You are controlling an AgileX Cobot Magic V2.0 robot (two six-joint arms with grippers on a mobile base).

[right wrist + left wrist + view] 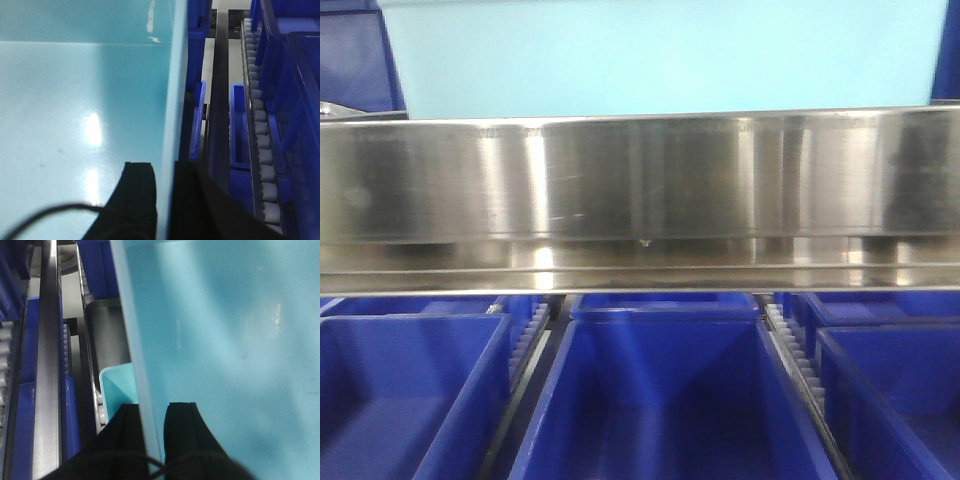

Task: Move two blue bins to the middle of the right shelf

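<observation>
Bright overhead light throws white glare on the steel shelf rail (640,180) and the floor of the pale bin (90,130), while only the near gripper parts look soft and blurry.

Carrier: right shelf (640,180), with brushed-steel front rail running full width of front view. Tier below rail held three dark blue crates side by side, all open-topped: left crate (405,400), middle crate (660,400), right crate (900,400). Between crates lay roller tracks (798,360). Above rail sat pale-blue bin (660,50), spanning most of width. Contact with upper tier not determinable.
</observation>
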